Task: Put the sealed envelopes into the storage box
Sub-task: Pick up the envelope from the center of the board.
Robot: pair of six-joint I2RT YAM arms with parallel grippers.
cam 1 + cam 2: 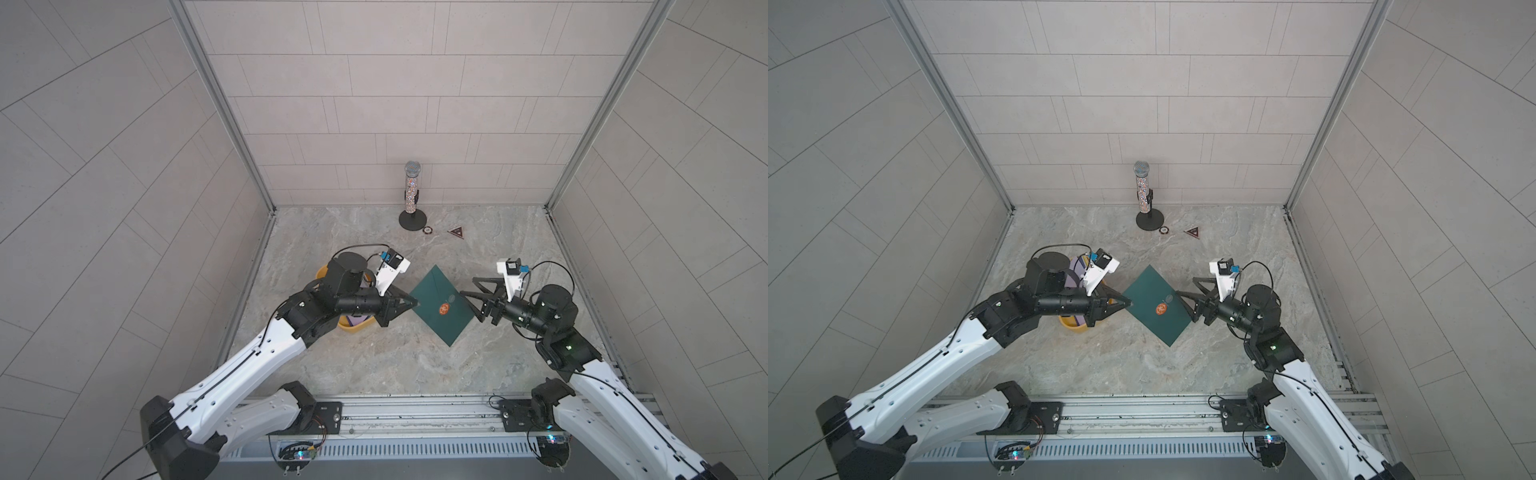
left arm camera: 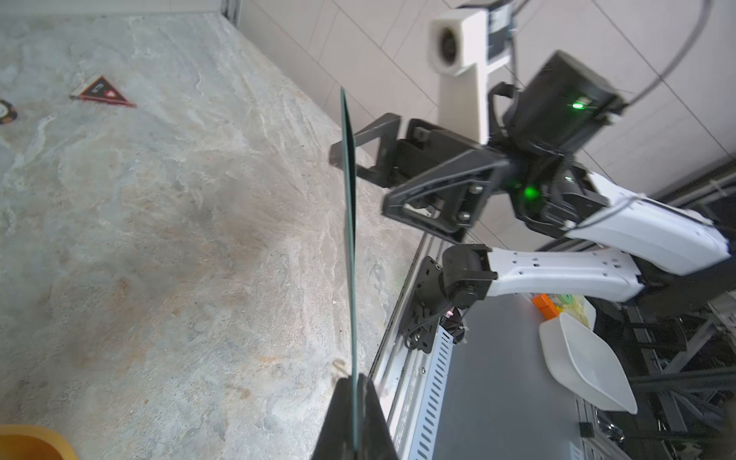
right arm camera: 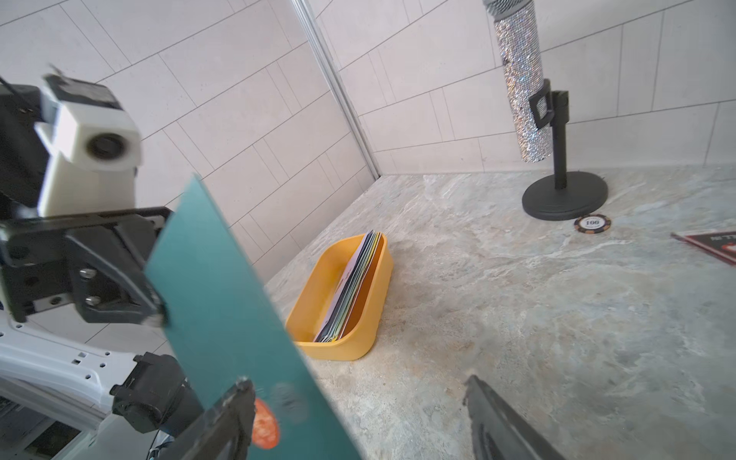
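A dark green sealed envelope with an orange seal hangs above the middle of the table. My left gripper is shut on its left corner, and the left wrist view shows the envelope edge-on. My right gripper stands open at the envelope's right edge, with the envelope lying against one finger. The yellow storage box sits under my left arm. It holds several envelopes standing on edge.
A glittery microphone on a black stand stands at the back. Beside it lie a poker chip and a small dark triangular piece. Tiled walls enclose three sides.
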